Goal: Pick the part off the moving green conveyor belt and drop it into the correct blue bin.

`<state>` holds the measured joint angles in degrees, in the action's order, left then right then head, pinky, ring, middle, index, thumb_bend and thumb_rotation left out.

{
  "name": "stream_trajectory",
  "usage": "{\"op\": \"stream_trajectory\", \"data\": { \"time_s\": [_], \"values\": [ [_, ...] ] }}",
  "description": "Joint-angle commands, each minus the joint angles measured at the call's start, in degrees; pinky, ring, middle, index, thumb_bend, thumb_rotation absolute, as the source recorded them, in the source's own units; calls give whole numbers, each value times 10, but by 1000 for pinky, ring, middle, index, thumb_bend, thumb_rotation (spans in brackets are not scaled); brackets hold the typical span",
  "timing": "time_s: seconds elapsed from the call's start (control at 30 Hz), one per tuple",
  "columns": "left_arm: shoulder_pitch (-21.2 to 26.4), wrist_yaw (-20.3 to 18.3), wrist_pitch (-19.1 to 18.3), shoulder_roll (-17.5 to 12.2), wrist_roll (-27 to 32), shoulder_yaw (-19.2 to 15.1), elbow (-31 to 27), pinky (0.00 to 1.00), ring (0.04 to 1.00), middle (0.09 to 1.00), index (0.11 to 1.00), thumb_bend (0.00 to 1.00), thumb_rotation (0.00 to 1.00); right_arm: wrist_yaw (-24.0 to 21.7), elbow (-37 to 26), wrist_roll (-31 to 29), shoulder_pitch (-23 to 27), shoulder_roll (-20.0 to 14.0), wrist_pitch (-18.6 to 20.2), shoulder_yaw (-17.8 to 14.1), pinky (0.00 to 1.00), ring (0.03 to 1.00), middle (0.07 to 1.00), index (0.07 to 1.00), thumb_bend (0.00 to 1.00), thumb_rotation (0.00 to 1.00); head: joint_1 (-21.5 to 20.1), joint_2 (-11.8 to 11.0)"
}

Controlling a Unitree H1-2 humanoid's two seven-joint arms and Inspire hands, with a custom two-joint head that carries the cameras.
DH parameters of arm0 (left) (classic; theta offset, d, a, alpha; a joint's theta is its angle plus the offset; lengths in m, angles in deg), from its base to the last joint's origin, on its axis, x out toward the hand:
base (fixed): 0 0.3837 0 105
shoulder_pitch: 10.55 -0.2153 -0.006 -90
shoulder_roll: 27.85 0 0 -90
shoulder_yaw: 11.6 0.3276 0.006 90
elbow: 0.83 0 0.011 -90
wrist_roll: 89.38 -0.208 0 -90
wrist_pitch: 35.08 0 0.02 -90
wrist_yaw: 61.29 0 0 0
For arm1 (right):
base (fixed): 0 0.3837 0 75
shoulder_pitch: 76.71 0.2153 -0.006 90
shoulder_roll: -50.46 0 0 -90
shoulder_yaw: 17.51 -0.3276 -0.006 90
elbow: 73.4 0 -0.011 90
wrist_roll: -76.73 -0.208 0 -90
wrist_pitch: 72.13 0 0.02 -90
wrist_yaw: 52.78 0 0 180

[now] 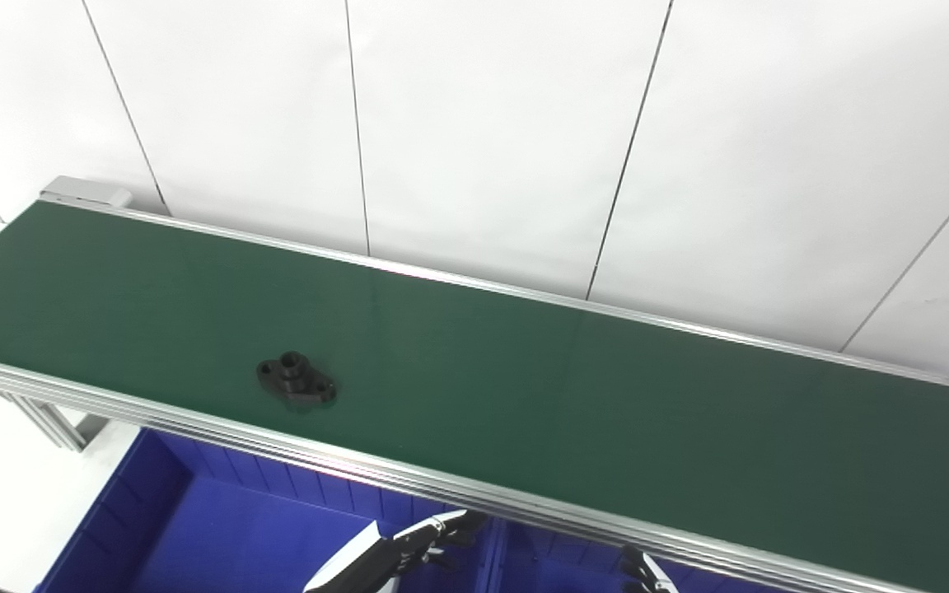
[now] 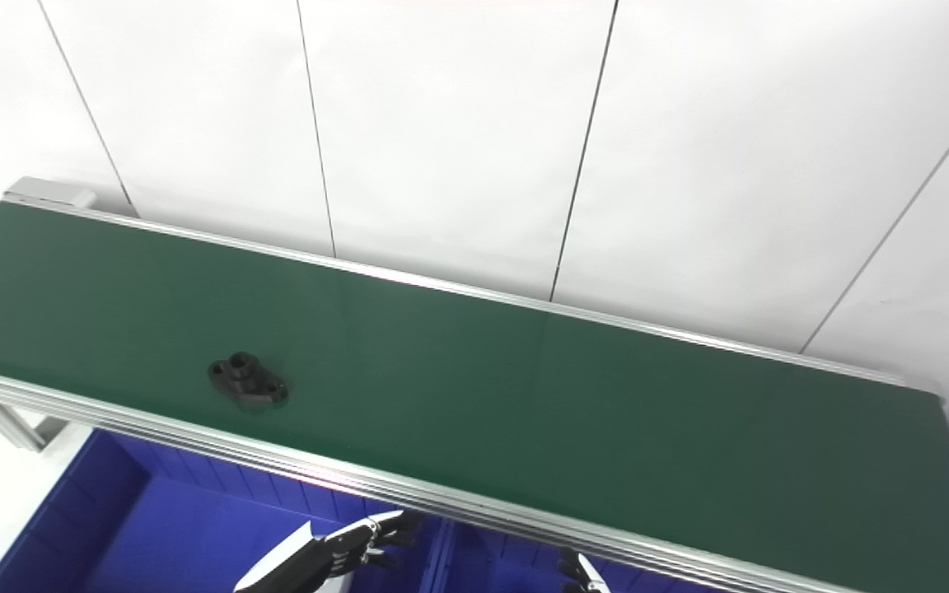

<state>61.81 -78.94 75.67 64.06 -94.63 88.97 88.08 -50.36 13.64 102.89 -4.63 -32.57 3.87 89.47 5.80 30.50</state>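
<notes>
The left hand (image 1: 409, 548) sits low at the bottom edge, below the near rail of the belt and above the blue bin (image 1: 194, 527), its fingers loosely spread and holding nothing. The right hand (image 1: 643, 572) barely shows at the bottom edge, only its fingertips in view, so whether it is open or closed cannot be told. Above both hands runs the green belt (image 1: 565, 395), framed by a metal rail (image 1: 441, 482) on the near side. The part (image 1: 295, 378), a small black flanged piece with a raised hub, lies flat on the belt near its front edge, up and to the left of the left hand and well apart from it. The pick has not begun; this looks like the waiting or approach step. The next move likely calls for the left hand to rise over the rail, meet the part as the belt carries it, and close around the hub or flange before any drop into a bin.
</notes>
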Motion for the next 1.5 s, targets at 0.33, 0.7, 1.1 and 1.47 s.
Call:
{"op": "stream_trajectory", "data": {
  "time_s": [0.33, 0.7, 1.1, 1.47],
  "values": [
    [-9, 4, 11, -16, 7, -5, -33, 797, 889, 925, 909, 789, 284, 46, -85, -11, -27, 34, -84, -20, 665, 750, 796, 841, 655, 116, -24, 29],
    [0, 7, 2, -9, 3, 2, -34, 809, 899, 932, 918, 758, 289, -21, -206, 13, 4, 30, 17, -39, 619, 730, 804, 831, 657, 210, -28, 29],
    [8, 5, -2, -5, 0, 4, -30, 812, 906, 941, 928, 735, 279, -115, -248, 45, 117, 40, 175, -41, 569, 658, 734, 763, 733, 150, -66, 29],
    [17, 4, -3, -7, 1, 3, -21, 838, 925, 954, 938, 718, 282, -131, -178, 102, 223, 43, 220, -22, 571, 652, 721, 755, 742, 229, -89, 28]
  ]
}}
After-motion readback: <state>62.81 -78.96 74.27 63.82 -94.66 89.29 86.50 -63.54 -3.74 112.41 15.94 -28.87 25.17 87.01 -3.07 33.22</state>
